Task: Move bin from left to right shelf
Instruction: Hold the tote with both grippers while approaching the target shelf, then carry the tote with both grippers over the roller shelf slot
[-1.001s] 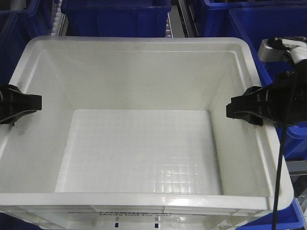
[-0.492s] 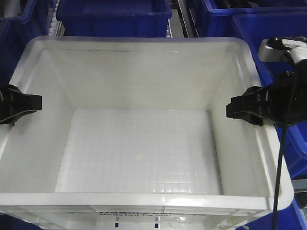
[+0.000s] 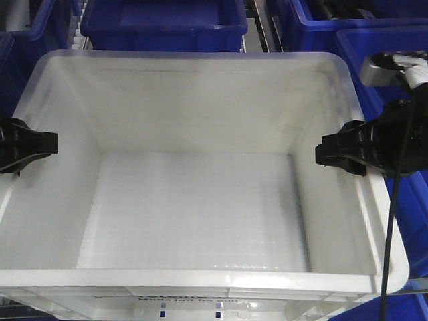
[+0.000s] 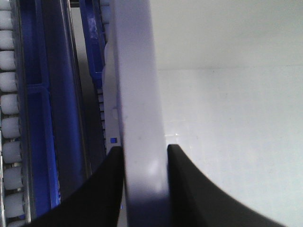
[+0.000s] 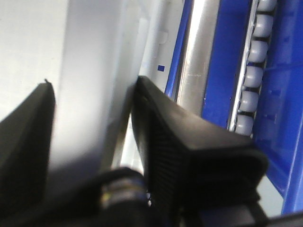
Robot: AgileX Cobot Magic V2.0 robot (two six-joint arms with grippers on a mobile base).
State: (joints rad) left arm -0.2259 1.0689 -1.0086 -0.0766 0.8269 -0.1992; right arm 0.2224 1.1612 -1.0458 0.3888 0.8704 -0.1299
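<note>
Left pincer [image 3: 48,146] is clamped on the left rim of the white bin [image 3: 200,100]. The wrist view shows the rim squeezed between its two black fingers [image 4: 111,189], one outside the wall and one inside. The right pincer [image 3: 322,154] is shut on the right rim in the same way, about midway along that side. The bin fills the front view, open top up, with dark blue bins [image 3: 160,23] just behind it and to its right. White rollers [image 5: 258,52] run beside them. What the bin rests on is hidden.
</note>
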